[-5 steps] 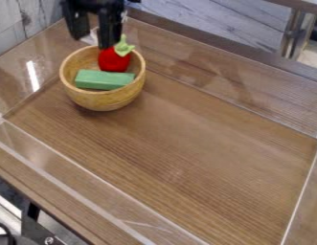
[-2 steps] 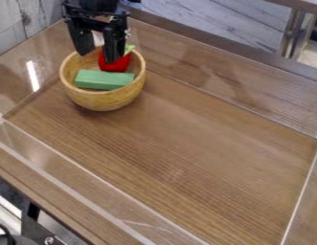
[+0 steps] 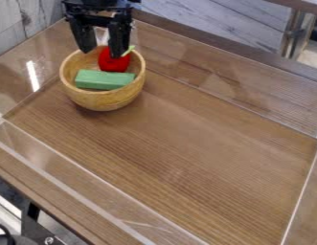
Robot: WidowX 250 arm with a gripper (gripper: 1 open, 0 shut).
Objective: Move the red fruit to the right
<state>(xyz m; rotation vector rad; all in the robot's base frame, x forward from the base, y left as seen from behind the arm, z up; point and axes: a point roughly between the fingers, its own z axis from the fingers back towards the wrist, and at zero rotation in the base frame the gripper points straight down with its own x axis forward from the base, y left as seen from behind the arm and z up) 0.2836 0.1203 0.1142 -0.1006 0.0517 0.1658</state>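
Jaws spread over bowl (image 3: 84, 98) — red fruit (image 3: 115, 62), green block (image 3: 103, 79) inside.

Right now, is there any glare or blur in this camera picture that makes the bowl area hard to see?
In the camera view, pale glare streaks the table sheen; the bowl stays readable; the open gripper is dark and slightly soft above the red fruit.

A tan bowl (image 3: 86, 97) stands near the back left corner of the wooden bench (image 3: 187, 153). A flat green block (image 3: 100, 80) lies inside the bowl.
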